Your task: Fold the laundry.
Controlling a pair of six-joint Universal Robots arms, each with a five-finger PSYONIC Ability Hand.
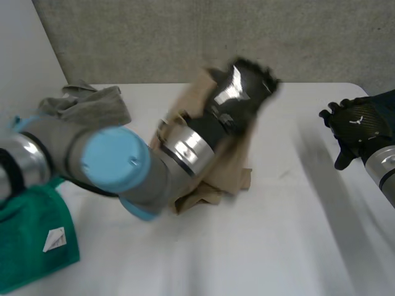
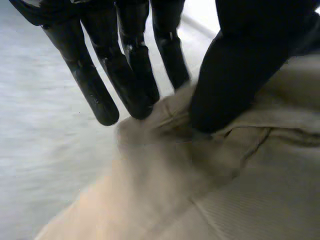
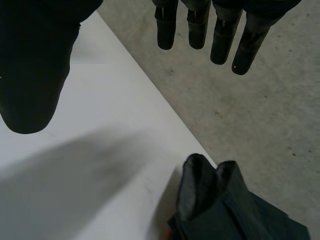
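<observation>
Tan cloth (image 1: 213,179): largely lifted off the worktop (image 1: 278,234), partly behind the L arm (image 1: 117,163); hanging from the raised L hand, its lower end approx. mid-worktop.
L hand (image 1: 237,92): swinging fast, high above the worktop, with the tan cloth held up. In the left wrist view its fingers (image 2: 125,65) and thumb (image 2: 235,75) are closing on a ridge of the tan cloth (image 2: 240,190), fingertips on one side, thumb pressing on the other, i.e. pinching the fabric.
R hand (image 1: 355,126): hovering at the worktop's right side, well apart from the tan cloth. In the right wrist view its fingers (image 3: 222,40) are hanging straight, the thumb (image 3: 35,65) is standing wide of them, and it is holding nothing.
Grey cloth (image 1: 89,105): sitting bunched at the far left of the worktop, beside the L arm.
Green cloth (image 1: 31,240): lying at the near left corner, with a white tag (image 1: 54,239) showing on it.
Dark garment (image 3: 225,210): sitting rumpled at the worktop's edge (image 3: 100,115) w/ grey floor (image 3: 260,115) beside it, not touching the R hand.
</observation>
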